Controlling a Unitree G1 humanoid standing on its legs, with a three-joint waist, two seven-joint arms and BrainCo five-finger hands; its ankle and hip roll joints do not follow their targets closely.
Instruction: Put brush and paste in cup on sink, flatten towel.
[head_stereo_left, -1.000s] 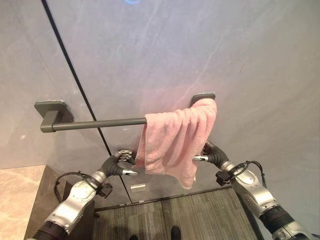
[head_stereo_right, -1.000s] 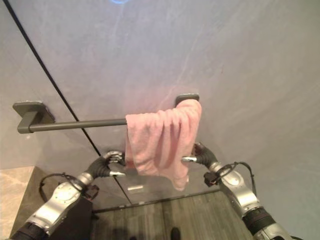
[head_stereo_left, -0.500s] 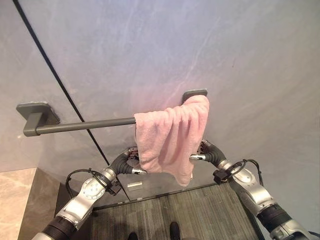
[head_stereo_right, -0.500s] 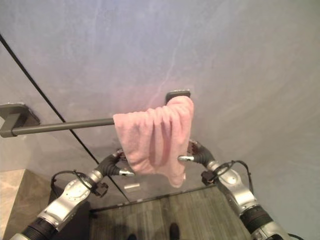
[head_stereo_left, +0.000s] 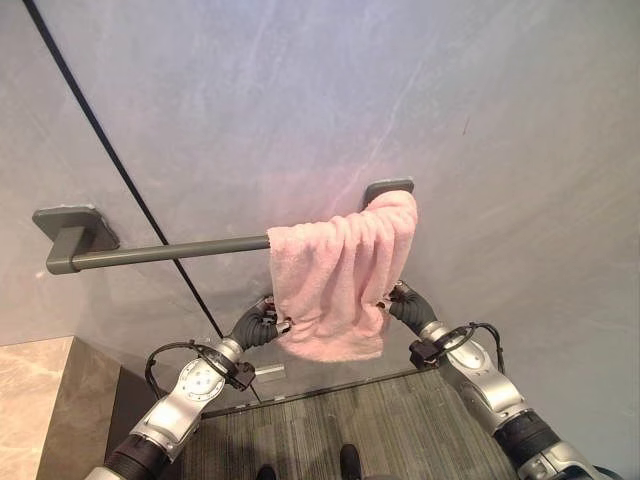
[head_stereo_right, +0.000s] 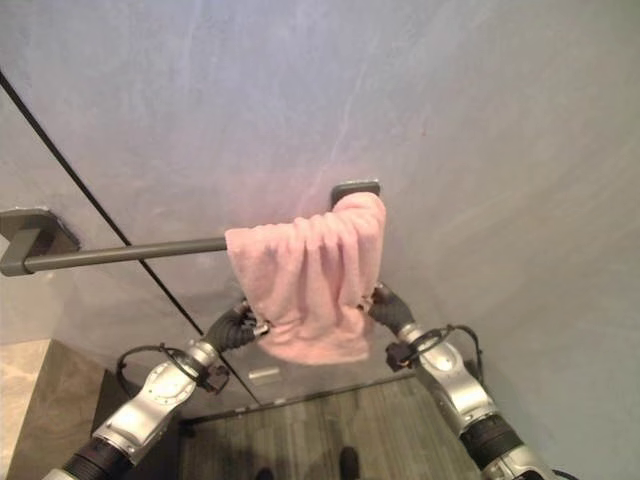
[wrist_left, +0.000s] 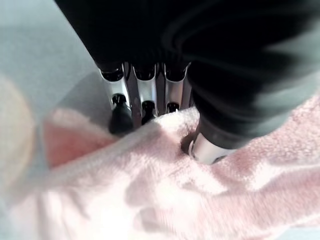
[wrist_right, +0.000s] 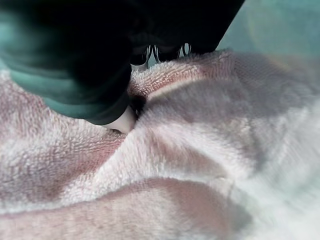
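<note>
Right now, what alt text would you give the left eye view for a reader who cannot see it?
A bunched pink towel hangs at the right end of a grey wall rail. The left hand and right hand pinch its lower edge from either side. Grey wall behind.

The pink towel (head_stereo_left: 335, 275) covers the right stretch of the rail (head_stereo_left: 170, 250) and most of its right wall mount (head_stereo_left: 385, 187). The fingers (wrist_left: 145, 100) of the left hand (head_stereo_left: 258, 325) end behind a towel fold; only the fingertips of the right hand (head_stereo_left: 405, 305) are buried in cloth.
</note>
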